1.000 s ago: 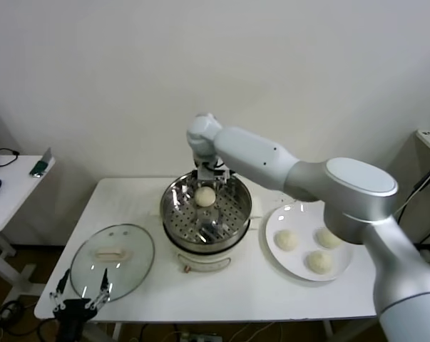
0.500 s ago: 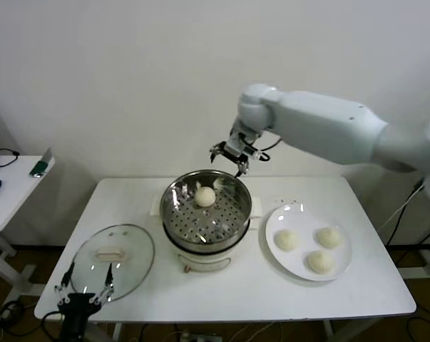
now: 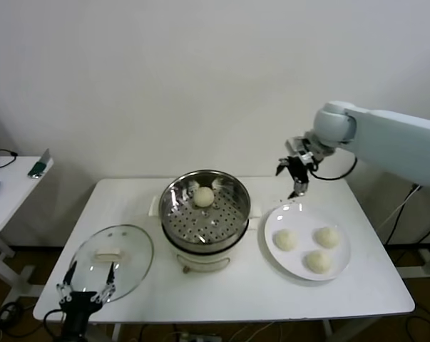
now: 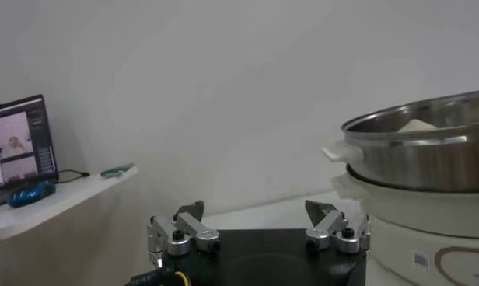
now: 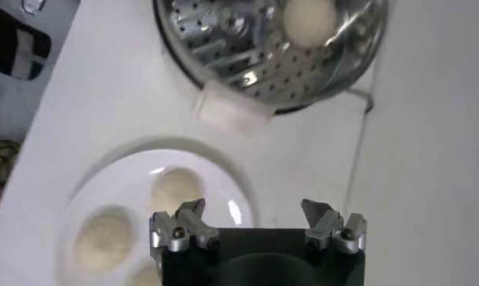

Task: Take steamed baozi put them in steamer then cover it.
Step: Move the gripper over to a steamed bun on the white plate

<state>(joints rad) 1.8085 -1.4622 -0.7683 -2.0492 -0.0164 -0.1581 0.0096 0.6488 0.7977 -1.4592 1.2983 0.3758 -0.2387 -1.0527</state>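
Reaching for the next bun, the right pincer (image 3: 298, 173) hangs wide open and empty above the plate's (image 3: 272, 249) 11 o'clock rim; it should drop straight over one bun and close gently. The steamer (image 3: 173, 191) holds one baozi (image 3: 204, 196) at 12 o'clock; three baozi (image 3: 285, 239) wait. The left pincer (image 3: 86, 288), open, idles by the cover (image 3: 129, 246). The plate's lower part is cut off in the right wrist view.

One baozi (image 3: 205, 196) in uncovered steamer (image 3: 206, 214)
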